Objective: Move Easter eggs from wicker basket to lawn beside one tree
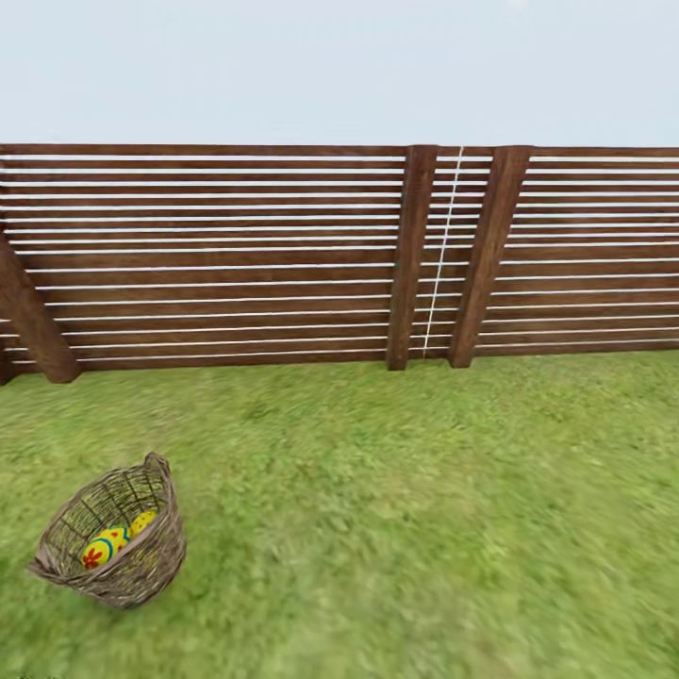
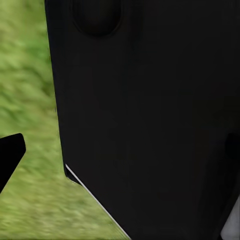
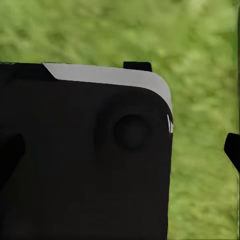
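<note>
The wicker basket (image 1: 113,538) stands on the lawn (image 1: 396,509) at the lower left of the head view, tilted a little. Inside it lie yellow Easter eggs (image 1: 102,550) with red and blue markings; I can make out two, one (image 1: 143,521) further back. The tree is out of view. In the left wrist view my left gripper (image 2: 120,160) is open, one dark fingertip (image 2: 11,152) at the frame's edge over grass. In the right wrist view my right gripper (image 3: 120,152) is open too, a fingertip (image 3: 233,149) over grass. Neither holds anything.
A brown slatted fence (image 1: 236,255) with slanted posts (image 1: 411,255) runs across the back of the grass. Open grass stretches to the right of the basket. The robot's black body (image 2: 150,115) blocks much of the left wrist view, and its black body (image 3: 85,160) also covers much of the right wrist view.
</note>
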Available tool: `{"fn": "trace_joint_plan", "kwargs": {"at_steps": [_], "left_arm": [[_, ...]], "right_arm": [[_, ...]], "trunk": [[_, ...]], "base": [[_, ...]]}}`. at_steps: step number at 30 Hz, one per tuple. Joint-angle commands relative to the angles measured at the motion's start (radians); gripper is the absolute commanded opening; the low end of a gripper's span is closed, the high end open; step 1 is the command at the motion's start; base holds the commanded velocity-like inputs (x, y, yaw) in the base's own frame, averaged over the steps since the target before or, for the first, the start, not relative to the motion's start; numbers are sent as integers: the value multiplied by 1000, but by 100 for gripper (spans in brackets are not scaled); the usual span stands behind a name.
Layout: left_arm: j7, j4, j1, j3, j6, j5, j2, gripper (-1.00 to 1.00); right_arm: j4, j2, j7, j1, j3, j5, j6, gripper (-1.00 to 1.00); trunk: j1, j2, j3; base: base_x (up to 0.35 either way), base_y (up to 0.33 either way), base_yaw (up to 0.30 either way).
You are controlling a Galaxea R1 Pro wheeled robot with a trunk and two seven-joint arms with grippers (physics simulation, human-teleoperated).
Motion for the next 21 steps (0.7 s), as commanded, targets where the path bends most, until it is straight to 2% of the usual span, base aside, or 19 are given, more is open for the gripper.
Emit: {"fn": "trace_joint_plan", "kwargs": {"at_steps": [1,8,21], "left_arm": [[-1,0,0,1,-1,1,0,100],[-1,0,-1,1,-1,1,0,100],[-1,0,0,1,-1,1,0,100]], "right_arm": [[1,0,1,0,1,1,-3,100],[1,0,1,0,0,1,-3,100],[1,0,1,0,1,1,-3,100]], "trunk": [[1,0,-1],[1,0,-1],[1,0,-1]], "base": [[312,-141,293],[300,-154,293],[248,-236,293]]}}
